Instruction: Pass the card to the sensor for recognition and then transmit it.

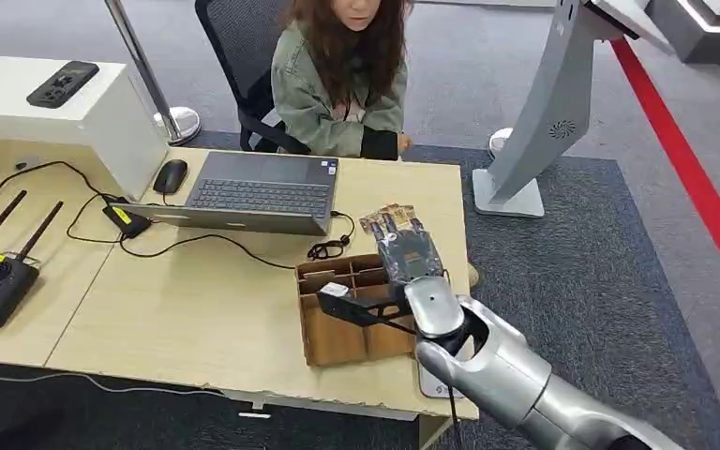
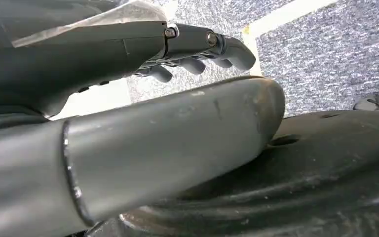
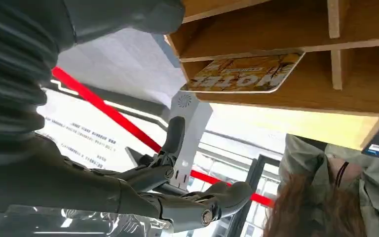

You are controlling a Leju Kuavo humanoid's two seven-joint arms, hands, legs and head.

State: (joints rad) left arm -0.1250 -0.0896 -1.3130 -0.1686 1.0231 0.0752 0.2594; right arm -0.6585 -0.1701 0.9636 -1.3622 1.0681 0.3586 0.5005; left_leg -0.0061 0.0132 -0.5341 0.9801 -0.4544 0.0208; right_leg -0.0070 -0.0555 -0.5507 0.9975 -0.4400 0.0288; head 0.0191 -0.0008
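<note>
My right hand (image 1: 409, 251) hovered over the far edge of the cardboard box (image 1: 333, 342) at the table's (image 1: 197, 309) right end, fingers (image 3: 177, 136) spread and loosely curled, holding nothing. The card (image 3: 244, 73), a yellow printed one, stood tucked in one of the box's divided compartments at the far side, just beyond my fingertips, so I judged the hand was placed to reach for it; it was not yet touching. My left hand (image 2: 197, 47) hung low beside the body over the carpet, fingers open with nothing between them, kept out of the way. A person in a green jacket (image 1: 333, 98) sat across the table behind the laptop (image 1: 262, 192), probably there to receive the card. I could not make out the sensor with any certainty.
</note>
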